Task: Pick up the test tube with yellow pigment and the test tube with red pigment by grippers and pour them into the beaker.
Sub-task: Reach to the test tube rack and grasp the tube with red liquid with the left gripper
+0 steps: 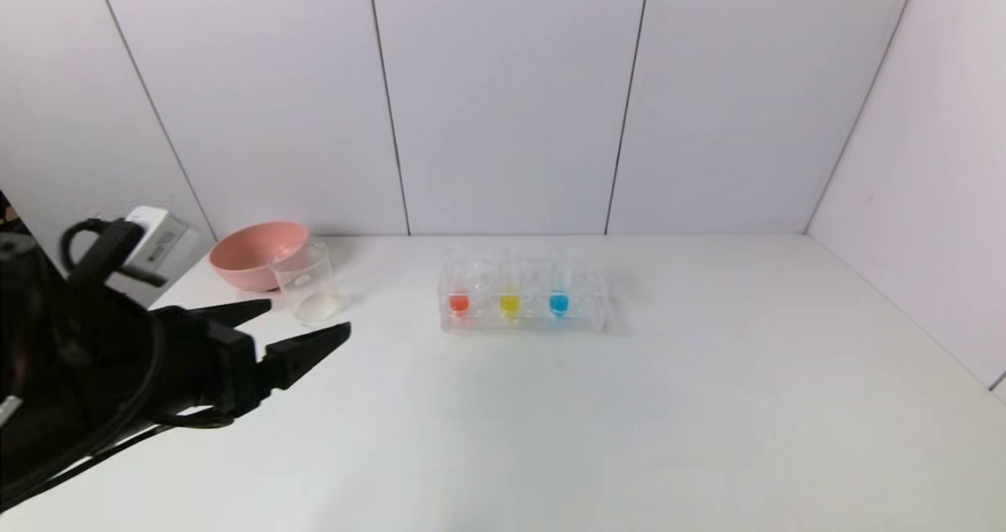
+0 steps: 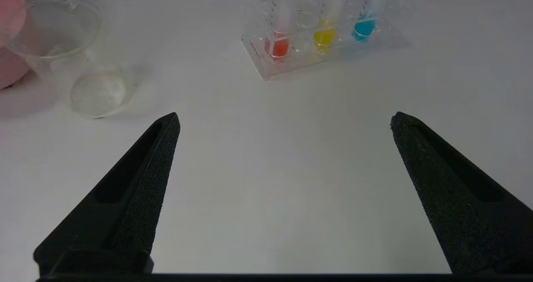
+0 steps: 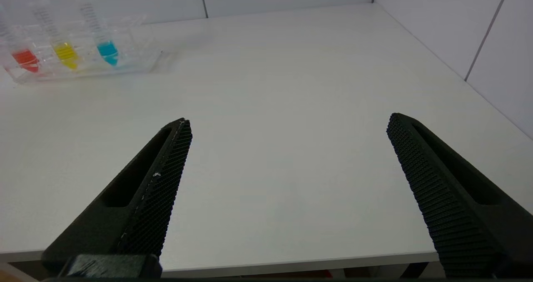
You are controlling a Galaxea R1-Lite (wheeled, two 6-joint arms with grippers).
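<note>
The test tube with red pigment [image 1: 458, 302] and the test tube with yellow pigment [image 1: 509, 302] stand upright in a clear rack [image 1: 585, 320] at the table's middle back, with a blue tube [image 1: 559, 302] to their right. They also show in the left wrist view, red [image 2: 278, 45] and yellow [image 2: 325, 35], and in the right wrist view, red [image 3: 26, 59] and yellow [image 3: 66, 54]. The clear beaker [image 1: 306, 282] stands left of the rack, also in the left wrist view [image 2: 62, 36]. My left gripper [image 1: 310, 320] is open and empty above the table, near the beaker. My right gripper [image 3: 287, 121] is open and empty at the table's front edge.
A pink bowl [image 1: 251, 253] sits just behind and left of the beaker. White walls close the back and right sides of the white table [image 1: 707, 406].
</note>
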